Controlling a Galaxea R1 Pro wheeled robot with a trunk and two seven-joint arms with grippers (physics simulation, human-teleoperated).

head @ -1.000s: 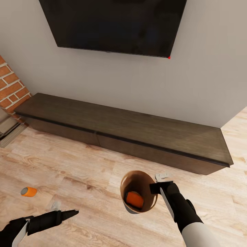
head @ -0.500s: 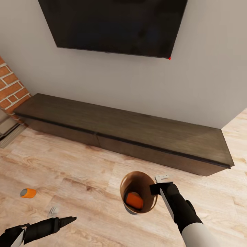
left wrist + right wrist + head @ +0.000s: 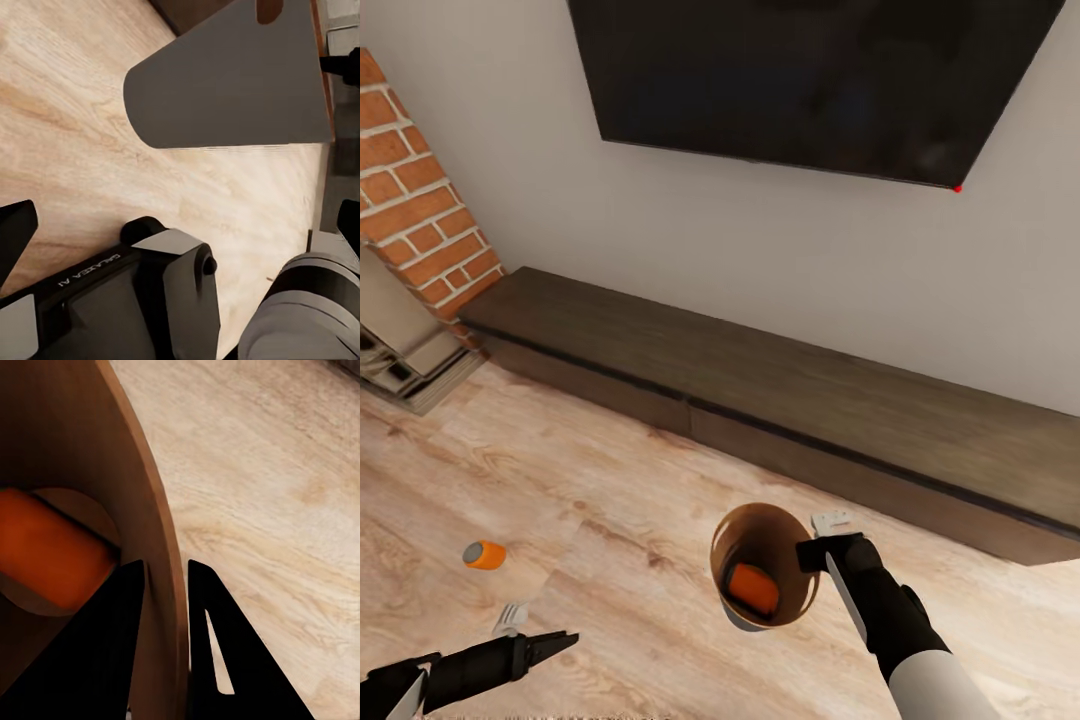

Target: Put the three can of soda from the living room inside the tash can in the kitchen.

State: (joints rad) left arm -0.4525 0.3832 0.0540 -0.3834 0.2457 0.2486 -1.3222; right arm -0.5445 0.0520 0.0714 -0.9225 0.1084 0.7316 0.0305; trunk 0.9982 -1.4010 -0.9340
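Observation:
The tash can (image 3: 764,545), copper-brown inside and pale grey outside, hangs above the wood floor with my right gripper (image 3: 817,546) shut on its rim. In the right wrist view the fingers (image 3: 112,607) pinch the bin wall (image 3: 150,510). One orange can of soda (image 3: 752,588) lies at the bin's bottom, also visible as the can (image 3: 52,555). Another can of soda (image 3: 484,554) stands upright on the floor at the left. My left gripper (image 3: 540,630) is open and empty, below and to the right of that can. The bin's grey outside (image 3: 225,75) shows in the left wrist view.
A long low dark-wood cabinet (image 3: 810,400) runs along the wall under a black TV (image 3: 810,80). A red-brick fireplace (image 3: 420,210) with a stepped hearth (image 3: 410,360) stands at the left. Light wood floor (image 3: 610,500) lies between me and the cabinet.
The head view has swung left, sliding cabinet, TV and floor can rightward. The left gripper sits slightly lower than a second ago. The right gripper still holds the bin.

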